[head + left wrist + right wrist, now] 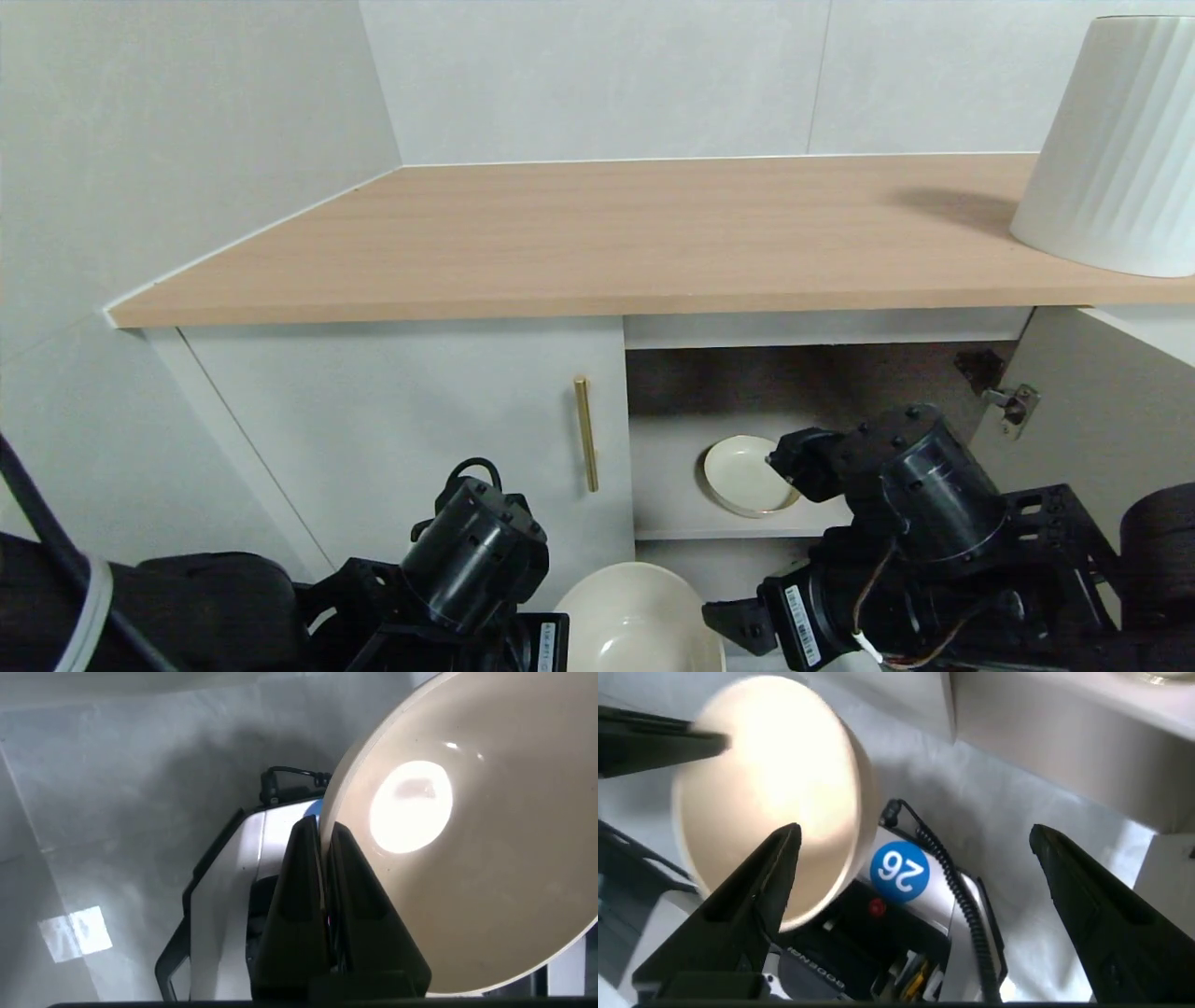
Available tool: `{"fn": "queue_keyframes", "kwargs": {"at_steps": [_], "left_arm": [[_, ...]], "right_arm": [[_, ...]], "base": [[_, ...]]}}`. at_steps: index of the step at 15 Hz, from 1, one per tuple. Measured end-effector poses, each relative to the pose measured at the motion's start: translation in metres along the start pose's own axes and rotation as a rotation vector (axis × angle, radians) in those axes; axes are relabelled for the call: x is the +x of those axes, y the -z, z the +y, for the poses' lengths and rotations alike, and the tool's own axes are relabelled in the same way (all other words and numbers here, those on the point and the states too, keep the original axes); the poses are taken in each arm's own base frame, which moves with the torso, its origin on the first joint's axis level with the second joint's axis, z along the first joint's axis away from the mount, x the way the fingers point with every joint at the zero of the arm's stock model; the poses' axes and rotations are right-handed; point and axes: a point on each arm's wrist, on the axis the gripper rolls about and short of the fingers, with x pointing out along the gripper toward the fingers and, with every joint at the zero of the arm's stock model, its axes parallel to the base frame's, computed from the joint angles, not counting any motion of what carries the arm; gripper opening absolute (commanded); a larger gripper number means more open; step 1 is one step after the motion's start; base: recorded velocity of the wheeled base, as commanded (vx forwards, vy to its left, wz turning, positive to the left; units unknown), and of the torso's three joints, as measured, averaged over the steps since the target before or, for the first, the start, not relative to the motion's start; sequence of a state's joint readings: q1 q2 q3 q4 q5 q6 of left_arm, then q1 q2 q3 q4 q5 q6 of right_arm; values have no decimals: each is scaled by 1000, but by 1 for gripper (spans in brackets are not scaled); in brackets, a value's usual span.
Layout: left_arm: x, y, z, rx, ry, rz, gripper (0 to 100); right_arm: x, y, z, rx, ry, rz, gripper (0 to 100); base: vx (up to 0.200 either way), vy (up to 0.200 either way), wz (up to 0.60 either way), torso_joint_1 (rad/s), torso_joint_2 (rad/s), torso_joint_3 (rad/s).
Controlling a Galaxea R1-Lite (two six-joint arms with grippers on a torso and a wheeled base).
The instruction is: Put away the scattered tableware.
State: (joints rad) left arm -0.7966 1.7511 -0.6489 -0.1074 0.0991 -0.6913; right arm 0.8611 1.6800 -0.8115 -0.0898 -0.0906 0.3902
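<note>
A cream bowl [635, 611] hangs low in front of the cabinet, and my left gripper [322, 835] is shut on its rim. The bowl's inside [467, 840] faces the left wrist camera. My right gripper [915, 840] is open with nothing between its fingers; past it, that view shows the same bowl [766, 849]. The right arm's wrist [915, 495] sits at the open right half of the cabinet. A small cream dish [747, 476] lies on the shelf [667, 495] inside, just left of that wrist.
The wooden countertop [607, 233] runs above the cabinet, with a white ribbed shade [1111, 149] at its right end. The left door [420, 429] with its gold handle [585, 434] is closed. The right door [1102, 411] stands swung out.
</note>
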Motion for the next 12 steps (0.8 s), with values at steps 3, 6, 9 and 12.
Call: {"fn": "queue_keyframes", "kwargs": {"at_steps": [3, 6, 9, 12], "left_arm": [[-3, 1, -4, 13, 15, -4, 0], [-4, 2, -6, 18, 21, -5, 0], [-4, 2, -6, 20, 23, -5, 0], [-4, 3, -6, 18, 20, -3, 0]], "right_arm": [[17, 3, 1, -1, 17, 32, 100], [34, 7, 1, 0, 27, 47, 100], [42, 9, 0, 1, 33, 58, 100], [45, 11, 0, 0, 38, 68, 100]], "base": [[0, 0, 0, 0, 0, 0], [0, 0, 0, 0, 0, 0], [0, 0, 0, 0, 0, 0], [0, 0, 0, 0, 0, 0]]}}
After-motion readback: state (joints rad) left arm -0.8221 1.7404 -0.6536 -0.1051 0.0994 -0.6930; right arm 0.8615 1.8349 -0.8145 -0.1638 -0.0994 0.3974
